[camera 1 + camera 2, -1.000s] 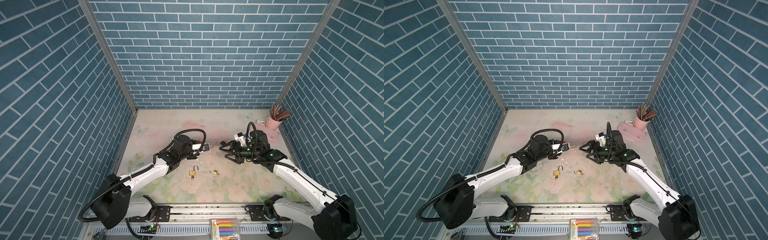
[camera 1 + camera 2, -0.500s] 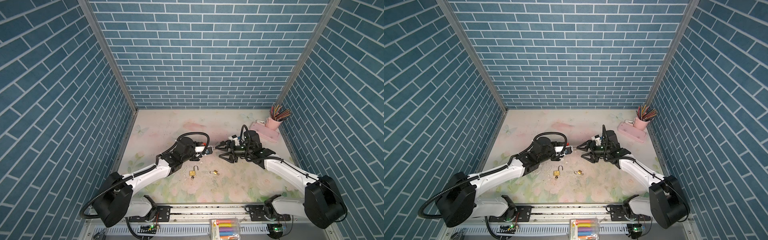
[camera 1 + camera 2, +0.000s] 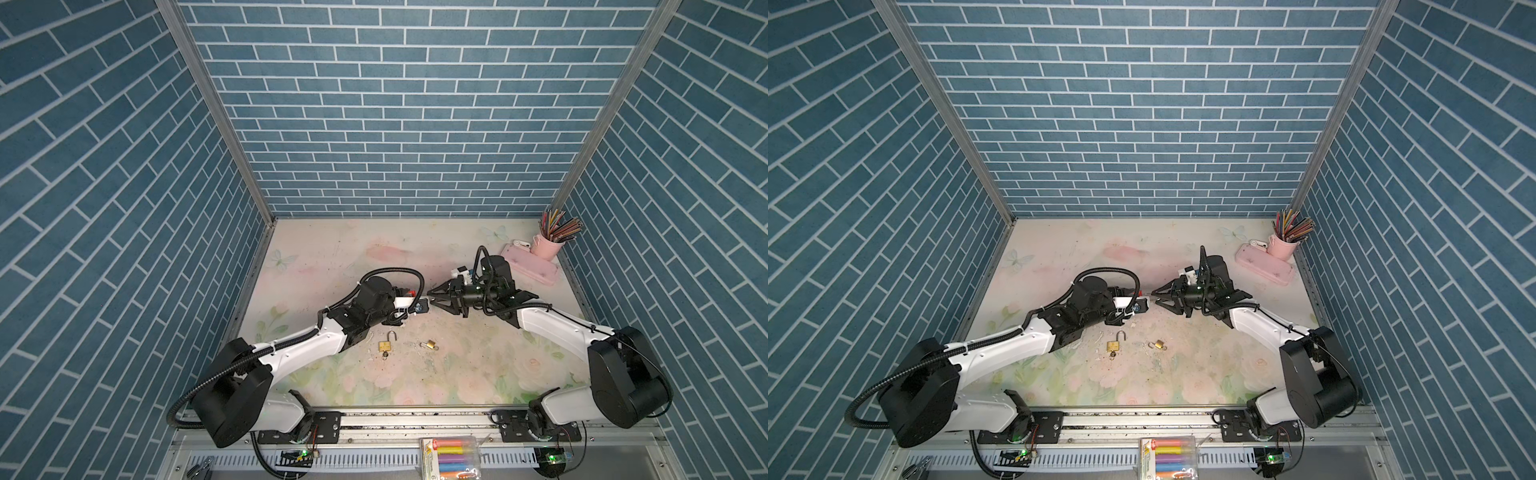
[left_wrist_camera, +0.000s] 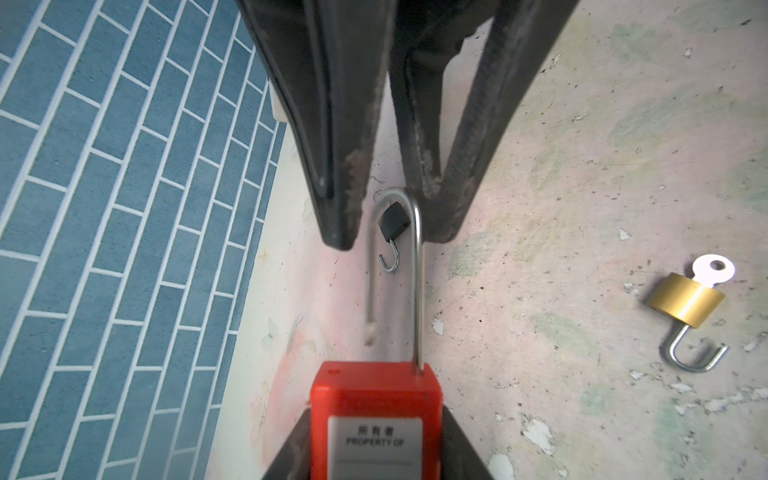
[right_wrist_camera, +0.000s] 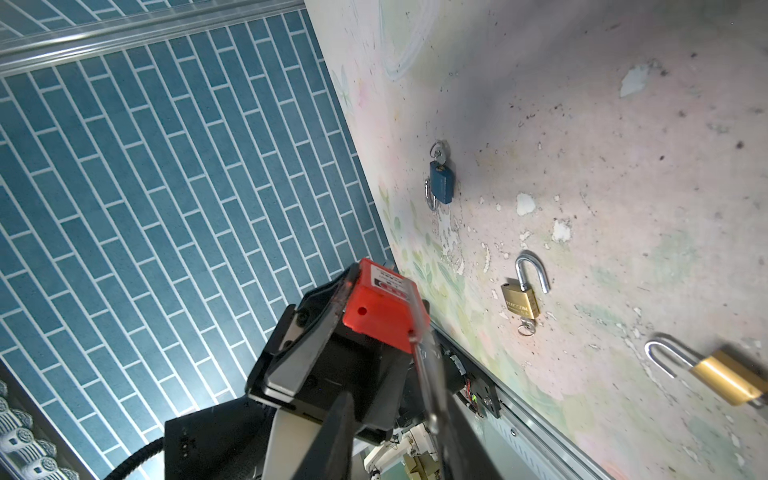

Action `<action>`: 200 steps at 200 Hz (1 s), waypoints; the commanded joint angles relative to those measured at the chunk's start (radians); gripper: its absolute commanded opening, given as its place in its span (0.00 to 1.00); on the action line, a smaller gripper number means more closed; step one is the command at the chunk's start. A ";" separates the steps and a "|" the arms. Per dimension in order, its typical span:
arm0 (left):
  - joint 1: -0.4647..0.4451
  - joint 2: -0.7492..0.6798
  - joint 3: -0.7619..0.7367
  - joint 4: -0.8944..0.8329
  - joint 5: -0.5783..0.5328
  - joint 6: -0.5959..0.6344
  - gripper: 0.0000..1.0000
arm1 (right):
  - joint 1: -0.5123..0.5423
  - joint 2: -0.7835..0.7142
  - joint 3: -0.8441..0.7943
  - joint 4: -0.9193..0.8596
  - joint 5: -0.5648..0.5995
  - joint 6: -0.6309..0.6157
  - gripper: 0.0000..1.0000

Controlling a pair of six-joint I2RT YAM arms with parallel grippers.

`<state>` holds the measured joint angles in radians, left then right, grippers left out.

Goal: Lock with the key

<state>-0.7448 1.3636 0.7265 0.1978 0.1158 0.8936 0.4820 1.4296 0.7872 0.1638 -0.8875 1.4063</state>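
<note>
A red padlock [image 4: 376, 386] with a white label sits in my left gripper [image 3: 415, 307], which is shut on its body. Its long steel shackle [image 4: 417, 270] is open, the free leg out of the body and blurred. My right gripper [image 3: 432, 300] meets it tip to tip above the table's middle. Its two fingers [image 4: 338, 208] are closing on the bend of the shackle, one on each side. The red padlock's key is hidden.
Two brass padlocks lie open on the table in front of the grippers, a larger one [image 3: 385, 345] and a smaller one [image 3: 431, 344], each with a key in it. A small black padlock [image 4: 392, 222] and a blue padlock [image 5: 440, 183] also lie on the table. A pink pencil cup [image 3: 548, 245] and a pink case [image 3: 530, 268] stand at the back right.
My right gripper swung left to the left gripper and narrowed its wide-open jaws onto the shackle. The left gripper carried the red padlock slightly to the right.
</note>
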 commanded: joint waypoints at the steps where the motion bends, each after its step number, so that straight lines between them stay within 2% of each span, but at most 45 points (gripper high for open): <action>1: -0.010 0.003 0.004 0.014 0.014 0.008 0.00 | -0.006 0.002 0.039 -0.012 -0.015 -0.018 0.31; 48: -0.013 0.012 0.041 -0.015 0.068 -0.043 0.00 | -0.010 -0.008 0.051 -0.084 0.014 -0.085 0.14; 63: -0.010 0.017 0.061 -0.051 0.116 -0.064 0.00 | -0.013 -0.008 0.078 -0.139 0.031 -0.158 0.08; 81: -0.004 0.027 0.103 -0.124 0.211 -0.101 0.00 | -0.013 0.001 0.144 -0.220 0.065 -0.317 0.00; 116: 0.010 0.058 0.189 -0.241 0.366 -0.181 0.00 | -0.010 0.007 0.239 -0.341 0.126 -0.575 0.00; 168: 0.059 0.070 0.273 -0.324 0.524 -0.267 0.00 | -0.010 -0.062 0.171 -0.263 0.078 -0.817 0.00; 200: 0.073 0.083 0.313 -0.365 0.583 -0.277 0.00 | -0.009 -0.092 0.121 -0.186 0.004 -0.877 0.00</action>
<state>-0.6498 1.4433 0.9840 -0.1200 0.4812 0.6167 0.4694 1.3643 0.9314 -0.1539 -0.8520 0.6685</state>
